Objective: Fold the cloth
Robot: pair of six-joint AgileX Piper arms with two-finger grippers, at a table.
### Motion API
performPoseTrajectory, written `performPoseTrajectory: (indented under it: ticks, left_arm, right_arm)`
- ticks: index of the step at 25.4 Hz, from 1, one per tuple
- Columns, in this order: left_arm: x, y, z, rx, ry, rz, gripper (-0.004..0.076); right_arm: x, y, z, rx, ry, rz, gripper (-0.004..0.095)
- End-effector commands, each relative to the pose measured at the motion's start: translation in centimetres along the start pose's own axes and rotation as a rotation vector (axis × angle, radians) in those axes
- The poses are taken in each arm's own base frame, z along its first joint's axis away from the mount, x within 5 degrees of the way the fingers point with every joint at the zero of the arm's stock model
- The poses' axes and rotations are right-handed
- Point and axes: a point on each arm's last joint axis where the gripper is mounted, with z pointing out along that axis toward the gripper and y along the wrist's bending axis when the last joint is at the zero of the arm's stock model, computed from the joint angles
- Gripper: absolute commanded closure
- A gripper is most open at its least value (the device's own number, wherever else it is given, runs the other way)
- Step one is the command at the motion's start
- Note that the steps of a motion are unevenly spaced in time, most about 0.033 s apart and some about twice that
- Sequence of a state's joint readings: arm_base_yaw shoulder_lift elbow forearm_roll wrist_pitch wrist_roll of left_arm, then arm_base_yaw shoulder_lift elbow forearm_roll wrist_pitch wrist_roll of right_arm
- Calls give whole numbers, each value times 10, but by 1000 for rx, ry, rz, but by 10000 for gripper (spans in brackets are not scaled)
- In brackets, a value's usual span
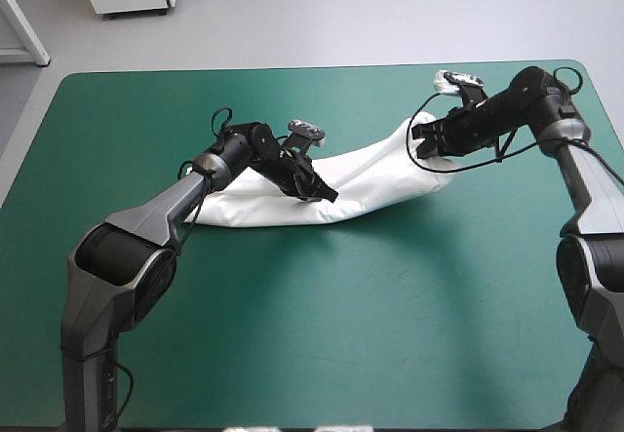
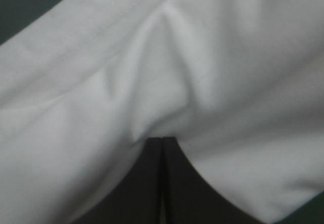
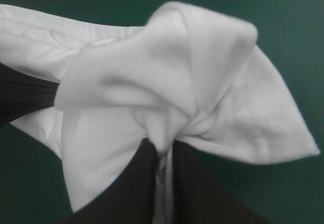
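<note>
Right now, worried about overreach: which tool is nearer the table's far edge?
Right. The right tool holds the T-shirt closer to the far edge; the left tool holds it nearer mid-table.

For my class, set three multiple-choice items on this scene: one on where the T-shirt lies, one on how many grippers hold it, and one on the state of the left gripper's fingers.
1. Where on the teal-green cover does the T-shirt lie?
A. along the near edge
B. across the far half
C. hanging off the left edge

2. How many grippers hold it?
A. none
B. one
C. two

3. How do the fingers of the left gripper stand?
A. wide apart
B. shut on the T-shirt
C. resting on bare cover

Answers:
1 B: the high view shows the white band beyond mid-table.
2 C: the left gripper and the right gripper each pinch white fabric.
3 B: the fingers meet in one arch with fabric at the tip.
</note>
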State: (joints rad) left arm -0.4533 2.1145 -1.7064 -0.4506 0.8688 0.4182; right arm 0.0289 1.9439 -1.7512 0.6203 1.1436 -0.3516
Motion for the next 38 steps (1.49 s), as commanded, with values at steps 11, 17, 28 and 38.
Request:
performPoseTrajectory:
  ticks: [11, 17, 28, 38]
  left_arm:
    - [-17, 9, -129, -196, -91, 72, 733]
    - [6, 34, -250, -360, -283, -16, 733]
    - [50, 20, -348, -490, -464, -93, 733]
    - [59, 2, -364, -476, -503, -80, 733]
  right_arm:
    - [-8, 40, -49, -99, -144, -48, 924]
    - [-14, 74, -42, -273, -204, -50, 924]
    - [-12, 170, 14, -390, -280, -151, 925]
    - [-16, 219, 93, -547, -174, -255, 867]
